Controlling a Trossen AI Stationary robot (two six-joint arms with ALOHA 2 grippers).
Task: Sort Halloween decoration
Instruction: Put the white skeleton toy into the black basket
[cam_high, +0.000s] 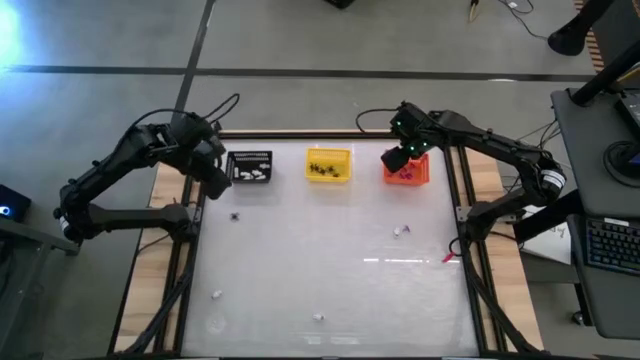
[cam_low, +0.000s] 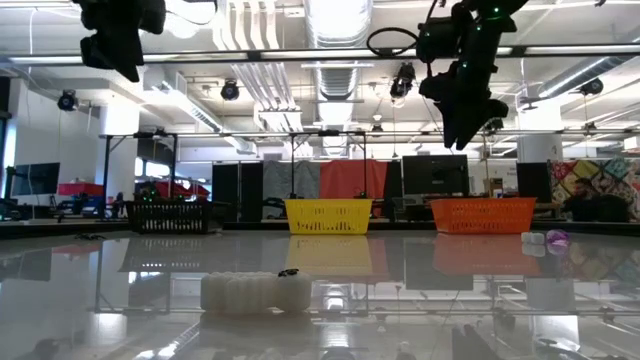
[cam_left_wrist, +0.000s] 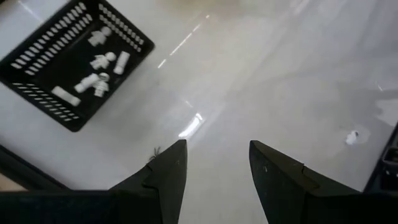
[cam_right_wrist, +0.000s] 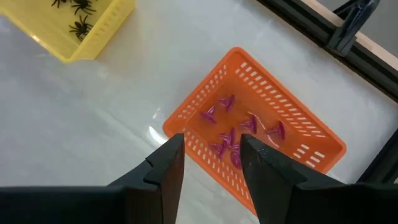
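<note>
**Sorting Station: Both Grippers Raised Above the Basket Row**

High view. Three baskets stand in a row at the far side of the bench: a black basket, a yellow basket and an orange basket. The left gripper sits just beside the black basket, on its outer side. The right gripper hangs over the orange basket. Loose trinkets lie on the bench nearer than the baskets: a black spider near the black basket, white bits nearer than the orange basket, and further white pieces well apart from all baskets.

Low view. Both grippers hang well above the bench. The right gripper is above the orange basket. A purple bit lies just beside that basket.

Left wrist view. The left gripper's fingers stand apart with nothing between them. The black basket holds white bits. The black spider lies on the bench close to one fingertip.

Right wrist view. The right gripper's fingers stand apart, empty, above the orange basket, which holds purple bits. The yellow basket beside it holds black spiders.
</note>
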